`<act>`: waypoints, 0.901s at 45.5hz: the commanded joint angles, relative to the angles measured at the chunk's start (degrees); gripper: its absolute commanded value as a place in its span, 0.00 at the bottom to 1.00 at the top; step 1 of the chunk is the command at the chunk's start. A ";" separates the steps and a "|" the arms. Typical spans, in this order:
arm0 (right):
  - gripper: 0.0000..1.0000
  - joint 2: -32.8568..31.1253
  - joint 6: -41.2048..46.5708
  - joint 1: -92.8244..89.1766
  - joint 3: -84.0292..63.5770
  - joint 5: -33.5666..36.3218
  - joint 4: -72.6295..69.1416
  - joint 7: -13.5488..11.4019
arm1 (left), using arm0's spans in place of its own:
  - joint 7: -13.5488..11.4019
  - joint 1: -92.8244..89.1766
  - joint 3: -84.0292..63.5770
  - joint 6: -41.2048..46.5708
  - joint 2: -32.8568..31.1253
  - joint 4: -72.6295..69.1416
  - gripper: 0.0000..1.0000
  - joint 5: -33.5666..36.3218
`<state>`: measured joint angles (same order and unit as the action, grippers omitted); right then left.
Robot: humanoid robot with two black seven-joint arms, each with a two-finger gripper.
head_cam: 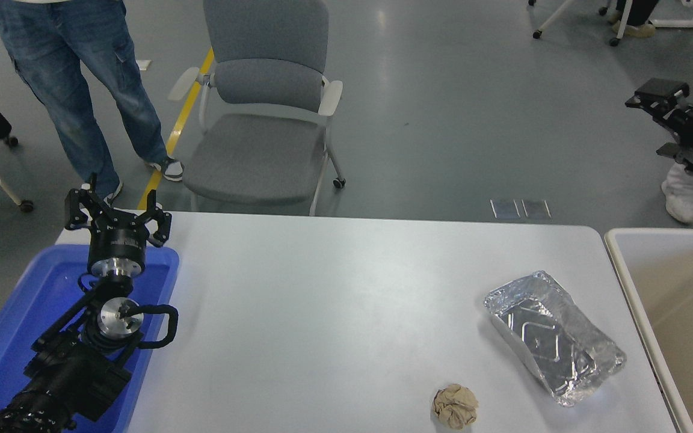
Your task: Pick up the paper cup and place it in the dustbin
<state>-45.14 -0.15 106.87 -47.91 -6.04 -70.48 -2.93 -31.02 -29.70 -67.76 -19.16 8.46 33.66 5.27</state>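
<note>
The left tool (117, 207) is parked at about 8 o'clock, over the far end of a blue tub (3, 337) that sits on the worktop's (334, 313) left edge; its fingers are spread wide and grip nothing. The right tool (653, 117) enters at about 2 o'clock from the right edge, held high over the floor beyond the worktop's far right corner and well apart from everything on it; only part of it shows, but its fingers are spread. The dustbin (623, 264) stands against the worktop's right side at 4 o'clock, its thick pale rim showing and the beige inside cut off by the frame. No paper cup can be seen anywhere in this view. A crinkled foil tray (554, 337) lies near the dustbin, with a crumpled brown paper ball (455, 406) at 5 o'clock near the front edge. Beyond the far edge stand a grey chair (262, 126) and, at 11 o'clock, a person in jeans (76, 78).
</note>
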 commanded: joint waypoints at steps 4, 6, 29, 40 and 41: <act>1.00 11.03 0.15 12.48 -13.34 -0.02 -7.82 0.64 | 0.00 0.00 0.00 0.00 0.07 0.00 0.99 0.00; 1.00 12.88 0.24 14.06 -14.92 0.07 -9.14 0.64 | 0.00 0.00 0.00 0.00 0.07 0.00 0.99 0.00; 1.00 31.60 9.47 24.26 -17.83 0.16 -18.90 0.64 | 0.00 0.00 0.00 0.00 -0.02 0.00 0.99 0.00; 1.00 34.33 12.54 23.56 -15.72 -0.02 -22.77 0.64 | 0.00 0.00 0.00 0.00 0.07 0.00 0.99 0.00; 1.00 34.42 12.98 23.39 -15.72 -0.02 -22.68 0.64 | 0.00 0.00 0.00 0.00 -0.02 0.00 0.99 0.00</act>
<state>-14.48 8.88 129.92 -64.75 -5.90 -89.94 -2.29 -31.03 -29.71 -67.76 -19.16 8.47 33.66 5.27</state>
